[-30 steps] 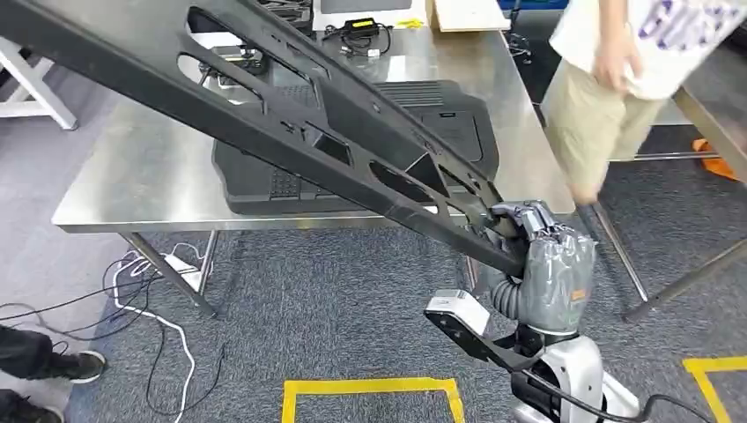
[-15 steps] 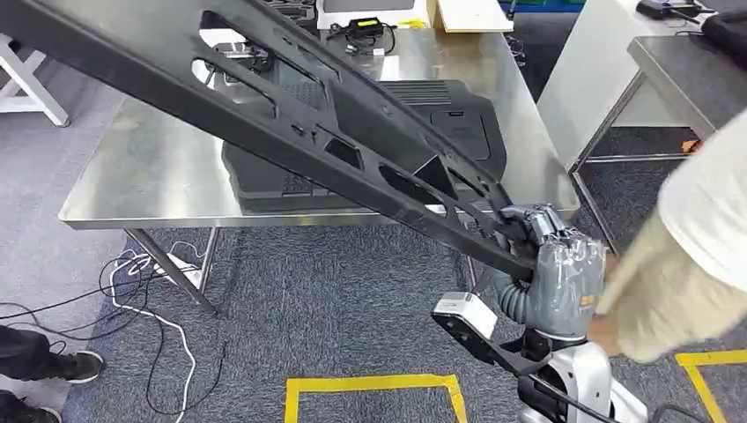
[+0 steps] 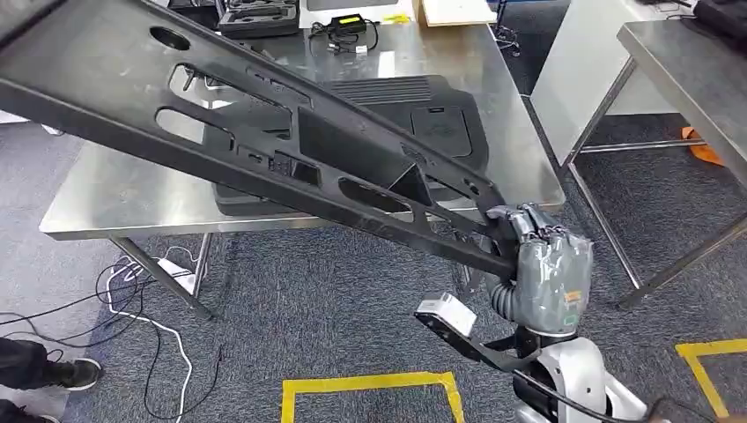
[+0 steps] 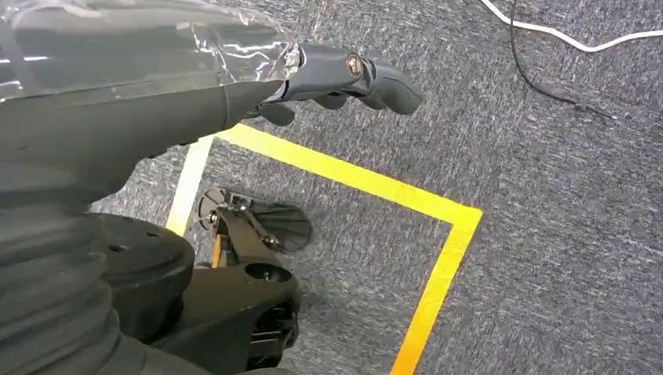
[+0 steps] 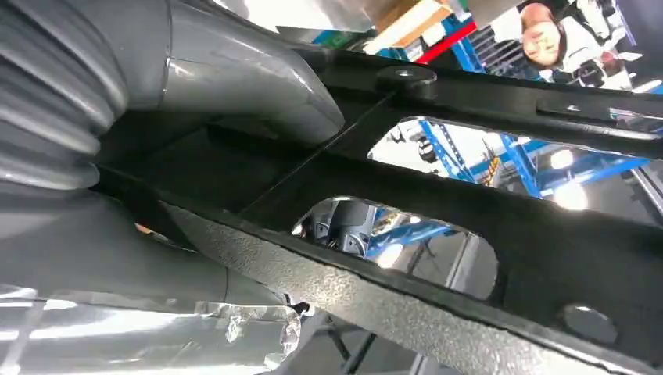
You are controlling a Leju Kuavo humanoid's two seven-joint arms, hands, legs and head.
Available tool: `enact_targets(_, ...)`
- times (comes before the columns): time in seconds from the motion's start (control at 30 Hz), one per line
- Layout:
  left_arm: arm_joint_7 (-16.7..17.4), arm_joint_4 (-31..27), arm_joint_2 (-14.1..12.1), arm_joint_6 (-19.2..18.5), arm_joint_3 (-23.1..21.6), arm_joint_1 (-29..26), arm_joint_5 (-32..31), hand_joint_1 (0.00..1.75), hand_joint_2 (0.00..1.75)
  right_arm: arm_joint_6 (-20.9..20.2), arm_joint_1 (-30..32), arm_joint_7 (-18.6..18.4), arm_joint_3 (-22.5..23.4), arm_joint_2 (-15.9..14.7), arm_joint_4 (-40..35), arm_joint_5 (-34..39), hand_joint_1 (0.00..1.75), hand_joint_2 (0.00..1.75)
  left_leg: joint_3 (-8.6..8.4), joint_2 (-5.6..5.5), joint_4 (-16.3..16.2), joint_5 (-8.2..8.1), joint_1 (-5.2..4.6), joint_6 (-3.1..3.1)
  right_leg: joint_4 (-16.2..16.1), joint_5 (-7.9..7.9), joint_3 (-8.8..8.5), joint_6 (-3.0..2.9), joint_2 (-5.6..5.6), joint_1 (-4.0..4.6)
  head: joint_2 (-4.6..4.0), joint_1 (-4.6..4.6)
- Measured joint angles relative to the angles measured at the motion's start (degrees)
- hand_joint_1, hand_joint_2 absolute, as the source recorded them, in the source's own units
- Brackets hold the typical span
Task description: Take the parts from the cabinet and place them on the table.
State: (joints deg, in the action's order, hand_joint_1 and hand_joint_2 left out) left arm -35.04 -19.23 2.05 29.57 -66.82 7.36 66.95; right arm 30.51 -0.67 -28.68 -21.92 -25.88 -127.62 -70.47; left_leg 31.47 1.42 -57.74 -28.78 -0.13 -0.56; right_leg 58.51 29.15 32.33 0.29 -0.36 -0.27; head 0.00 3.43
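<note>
Panel (image 3: 291,159): long black perforated part, held at its lower-right end by the right hand (image 3: 537,256), fingers wrapped around the end. Head view: long axis runs from the hand at lower right up to the upper left corner of the frame, so nearly all its length sits up-left of the grip. It hangs tilted over the table (image 3: 123,189), crossing above a black moulded part (image 3: 423,115) already lying on the steel top. Hand itself sits just off the table's near right corner, over carpet. My read: laying it down means lowering the held end forward along that axis; right arm does it.

Left wrist view: left hand (image 4: 344,74) holds nothing, fingers loosely extended, hanging above carpet and yellow tape (image 4: 375,183).

Right wrist view: thumb (image 5: 250,78) lies against the panel's ribbed underside; cut-outs visible beyond.
</note>
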Motion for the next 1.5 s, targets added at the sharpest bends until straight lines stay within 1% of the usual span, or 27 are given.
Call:
enact_targets(0.07,0.2,0.0,0.0,-0.1,0.0,0.0,-0.2,0.0,1.75,-0.4,0.0,0.2,0.0,0.0,0.0,-0.2,1.75,1.75,-0.01,0.0,0.0,-0.08,0.05,0.26,0.0,0.06,-0.01,-0.09,0.01,0.04,0.0,0.0)
enact_targets(0.17,0.2,0.0,0.0,-0.1,0.0,0.0,-0.2,0.0,1.75,-0.9,0.3,0.5,0.0,0.0,-0.1,-0.1,1.75,1.75,-0.01,0.0,0.0,-0.12,0.06,0.32,0.0,0.08,-0.04,-0.12,0.01,0.03,0.0,0.02)
enact_targets(0.47,0.2,0.0,0.0,-0.1,-0.2,0.0,-0.2,0.0,1.75,-1.7,0.6,0.5,0.0,0.1,-0.1,0.0,1.75,1.75,-0.01,0.0,0.0,-0.17,-0.08,0.26,0.0,0.09,-0.07,-0.1,0.01,-0.11,0.0,0.02)
enact_targets(0.8,0.7,0.0,0.0,-0.1,-0.3,0.0,-0.3,0.0,1.75,0.1,0.7,0.9,0.0,0.1,-0.4,-0.4,1.75,1.75,-0.03,0.0,0.0,-0.18,-0.16,0.25,0.0,0.08,-0.1,-0.09,0.01,-0.18,0.0,0.02)
enact_targets(1.5,0.0,0.0,0.0,-0.2,-0.3,-0.1,0.2,0.0,1.75,0.2,0.8,1.1,0.0,0.5,-0.7,-1.1,1.75,1.75,-0.04,0.0,0.0,-0.19,-0.15,0.23,0.0,0.09,-0.11,-0.1,0.0,-0.18,0.0,0.02)
